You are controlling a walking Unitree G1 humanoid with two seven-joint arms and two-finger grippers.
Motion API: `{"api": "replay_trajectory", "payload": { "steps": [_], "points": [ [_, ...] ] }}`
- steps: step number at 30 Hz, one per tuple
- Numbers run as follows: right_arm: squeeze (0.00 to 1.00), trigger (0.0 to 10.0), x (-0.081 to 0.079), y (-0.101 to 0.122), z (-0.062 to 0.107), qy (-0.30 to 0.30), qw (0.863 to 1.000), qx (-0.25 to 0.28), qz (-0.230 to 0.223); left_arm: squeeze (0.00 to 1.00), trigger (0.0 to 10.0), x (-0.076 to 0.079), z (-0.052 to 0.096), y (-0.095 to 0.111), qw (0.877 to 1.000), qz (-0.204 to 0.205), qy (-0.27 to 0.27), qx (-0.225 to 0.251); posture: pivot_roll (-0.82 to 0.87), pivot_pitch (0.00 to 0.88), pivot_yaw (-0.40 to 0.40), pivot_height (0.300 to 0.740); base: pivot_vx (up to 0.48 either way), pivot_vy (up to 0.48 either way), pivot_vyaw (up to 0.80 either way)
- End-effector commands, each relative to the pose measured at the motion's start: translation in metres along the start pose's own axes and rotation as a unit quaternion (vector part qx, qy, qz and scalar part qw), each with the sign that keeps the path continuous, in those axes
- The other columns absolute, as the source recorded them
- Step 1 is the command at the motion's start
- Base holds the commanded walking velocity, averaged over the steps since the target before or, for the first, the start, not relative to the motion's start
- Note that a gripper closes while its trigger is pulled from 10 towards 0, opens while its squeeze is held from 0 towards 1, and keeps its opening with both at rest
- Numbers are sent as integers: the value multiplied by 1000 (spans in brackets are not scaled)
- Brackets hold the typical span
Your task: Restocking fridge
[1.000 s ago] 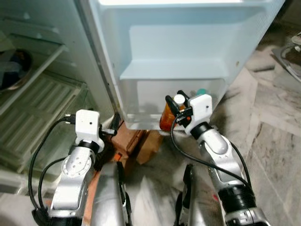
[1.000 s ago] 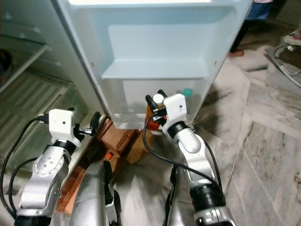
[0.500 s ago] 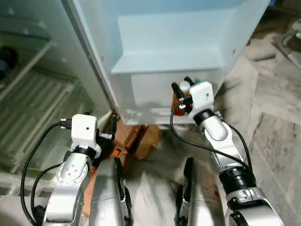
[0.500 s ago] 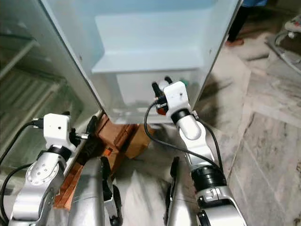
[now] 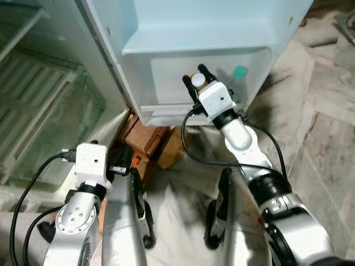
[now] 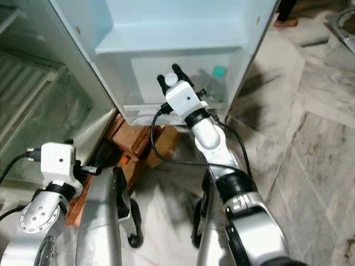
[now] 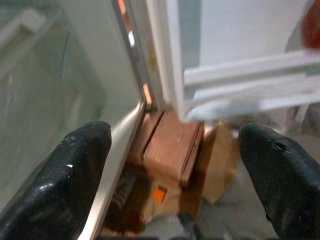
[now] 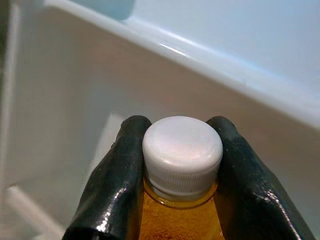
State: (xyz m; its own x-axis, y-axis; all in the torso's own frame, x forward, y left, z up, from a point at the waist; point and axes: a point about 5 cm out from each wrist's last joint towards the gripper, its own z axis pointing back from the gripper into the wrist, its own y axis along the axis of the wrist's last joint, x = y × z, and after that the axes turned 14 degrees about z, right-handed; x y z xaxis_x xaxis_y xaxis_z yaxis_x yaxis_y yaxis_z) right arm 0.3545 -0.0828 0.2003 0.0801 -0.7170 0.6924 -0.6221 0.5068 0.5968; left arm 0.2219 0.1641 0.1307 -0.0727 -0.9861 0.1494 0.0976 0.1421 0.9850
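Right wrist view: right gripper [image 8: 181, 200] pinches the bottle [image 8: 180, 220] below its cap [image 8: 182, 152], door bin [image 8: 260, 125] beyond. Gripped so high, it could swing and clip the bin wall. Left gripper [image 7: 175, 165] hangs wide open, empty.

Silver jointed arms, white boxy wrist cameras, looping black cables, glossy black fingers [image 8: 107, 190]

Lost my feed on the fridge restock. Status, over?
Right gripper shut on orange bottle, white cap, at door's bottom bin. Left gripper open, idle. Teal-capped bottle already in bin.
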Motion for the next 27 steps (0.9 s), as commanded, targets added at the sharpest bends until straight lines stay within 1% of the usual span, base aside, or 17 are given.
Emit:
{"api": "replay_trajectory", "payload": {
  "steps": [1, 4, 5, 6, 7, 8, 9, 12, 14, 15, 17, 18, 19, 20, 22, 25, 27],
  "points": [
    [0, 10000, 1, -6, 1, -12, 1000, -19, 14, 0, 10000, -1, 6, 1, 1000, -5, 7, -6, 191, 415, 51, 526, 0, 0, 0],
    [0, 10000, 0, -10, 1, -23, 999, -33, 17, 0, 10000, 1, 10, 2, 1000, -5, 6, -9, 199, 421, 52, 526, 0, 0, 0],
    [0, 10000, -6, -22, 5, -30, 997, -73, -19, 0, 10000, 1, 12, 2, 1000, -5, 6, -15, 208, 426, 56, 526, 0, 0, 0],
    [0, 10000, -6, -22, 5, -30, 997, -73, -19, 0, 10000, 1, 12, 2, 1000, -5, 6, -15, 208, 426, 56, 526, 0, 0, 0],
    [0, 10000, -15, -35, 11, -35, 990, -122, -58, 0, 10000, 2, 14, 2, 1000, -5, 4, -23, 218, 433, 60, 526, 0, 0, 0],
    [0, 10000, -18, -39, 13, -37, 987, -139, -72, 0, 10000, 2, 15, 2, 1000, -6, 2, -26, 218, 433, 60, 526, 0, 0, 0],
    [0, 10000, -18, -39, 13, -37, 987, -139, -72, 0, 10000, 2, 15, 2, 1000, -6, 2, -26, 218, 433, 60, 526, 0, 0, 0],
    [0, 10000, -25, -52, 19, -50, 974, -195, -105, 0, 10000, 2, 17, 3, 999, -8, 0, -31, 226, 443, 71, 526, 0, 0, 0],
    [0, 10000, -23, -61, 20, -73, 961, -240, -118, 0, 10000, 1, 17, 4, 999, -12, 0, -35, 229, 438, 73, 526, 0, 0, 0],
    [0, 10000, -23, -61, 20, -73, 961, -240, -118, 0, 10000, 1, 17, 4, 999, -12, 0, -35, 229, 438, 73, 526, 0, 0, 0],
    [0, 10000, -19, -66, 21, -87, 953, -262, -121, 0, 10000, 1, 15, 4, 999, -13, 0, -36, 228, 437, 75, 526, 0, 0, 0],
    [0, 10000, -19, -66, 21, -87, 953, -262, -121, 0, 10000, 1, 15, 4, 999, -13, 0, -36, 228, 437, 75, 526, 0, 0, 0],
    [0, 10000, -16, -71, 21, -93, 946, -283, -130, 0, 10000, 2, 14, 5, 999, -14, -2, -37, 225, 430, 74, 526, 0, 0, 0],
    [996, 10000, -14, -73, 22, -97, 942, -292, -134, 0, 10000, 4, 14, 5, 999, -16, -4, -37, 225, 430, 74, 526, 0, 0, 0],
    [1000, 10000, -11, -76, 22, -99, 939, -300, -137, 0, 10000, 5, 13, 5, 999, -17, -7, -37, 225, 426, 75, 526, 0, 0, 0],
    [1000, 10000, -5, -77, 20, -104, 940, -299, -125, 0, 10000, 5, 11, 5, 999, -17, -7, -37, 222, 419, 76, 526, 0, 0, 0],
    [1000, 10000, -1, -77, 18, -108, 940, -296, -127, 0, 10000, 5, 9, 5, 999, -18, -8, -37, 221, 411, 78, 526, 0, 0, 0]
  ]
}}
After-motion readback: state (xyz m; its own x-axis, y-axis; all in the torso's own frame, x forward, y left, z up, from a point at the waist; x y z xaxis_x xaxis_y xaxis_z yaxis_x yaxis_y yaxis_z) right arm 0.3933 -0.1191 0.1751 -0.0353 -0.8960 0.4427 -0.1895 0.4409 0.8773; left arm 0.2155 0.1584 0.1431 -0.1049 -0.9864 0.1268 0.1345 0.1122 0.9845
